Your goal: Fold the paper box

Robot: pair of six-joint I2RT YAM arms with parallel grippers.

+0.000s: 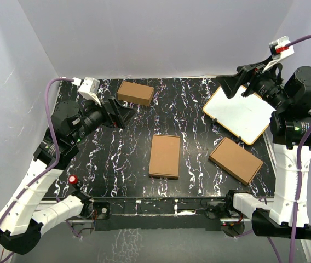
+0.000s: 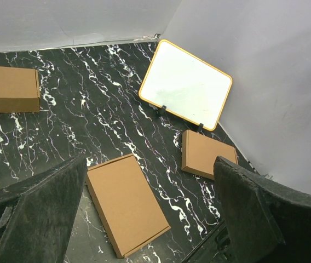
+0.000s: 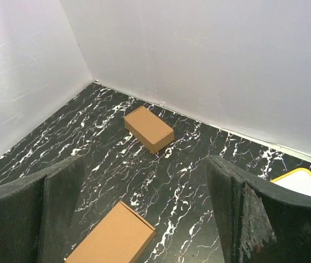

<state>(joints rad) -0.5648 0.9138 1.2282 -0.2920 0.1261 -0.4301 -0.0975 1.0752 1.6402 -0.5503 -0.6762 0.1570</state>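
The paper box (image 1: 164, 156) lies closed and flat in the middle of the black marbled table, a thin brown cardboard rectangle. It also shows in the left wrist view (image 2: 127, 203) and the right wrist view (image 3: 111, 238), with a lid seam along one end. My left gripper (image 1: 124, 115) hangs open and empty above the table's back left, well apart from the box; in its own view (image 2: 150, 219) the jaws stand wide. My right gripper (image 1: 229, 86) is open and empty, raised at the back right, its jaws also wide in its own view (image 3: 144, 219).
A chunkier brown carton (image 1: 135, 92) sits at the back left. Another flat brown carton (image 1: 235, 160) lies at the right front. A white board with an orange rim (image 1: 238, 114) leans at the back right. White walls enclose the table on three sides.
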